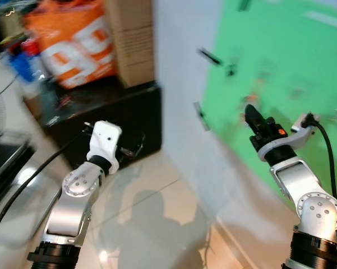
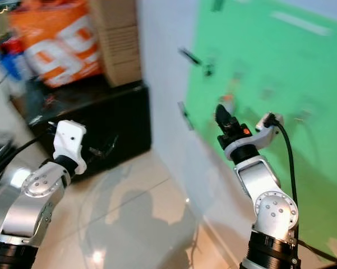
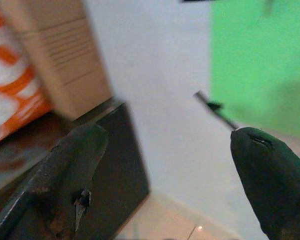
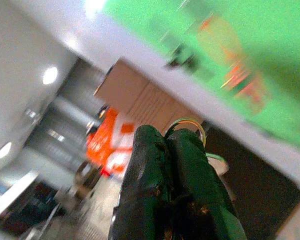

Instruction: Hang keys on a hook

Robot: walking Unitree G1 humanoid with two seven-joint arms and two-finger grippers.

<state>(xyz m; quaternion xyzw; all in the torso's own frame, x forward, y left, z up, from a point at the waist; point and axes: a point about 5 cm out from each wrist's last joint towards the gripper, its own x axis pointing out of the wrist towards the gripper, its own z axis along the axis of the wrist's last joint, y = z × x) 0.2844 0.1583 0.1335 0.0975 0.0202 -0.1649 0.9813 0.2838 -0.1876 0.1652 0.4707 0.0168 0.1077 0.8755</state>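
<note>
Raising my right gripper (image 1: pixel 250 114) toward the green board (image 1: pixel 291 73) on the far right, fingers pressed together, and in the right wrist view a thin ring (image 4: pixel 188 123) peeks out between their tips — that looks like the key ring, pinched in my grip, though the keys themselves are hidden behind the fingers. My left gripper (image 3: pixel 164 165) sits lower on the left, out over the pale tiled floor (image 1: pixel 151 207), its two black fingers spread wide with nothing between them. Counting what's on the wall: blur makes it hard, but I make out two strips of black tape, one on the white wall (image 1: pixel 179 84) up high (image 1: pixel 208 56) and one lower at the board's left edge (image 1: pixel 201 116). Several small blurred shapes dot the green board, too smeared to count. Far left, one black cabinet (image 1: pixel 118 117) carries one orange-and-white bag (image 1: pixel 75 42) and one cardboard box (image 1: pixel 132 39) beside it.
</note>
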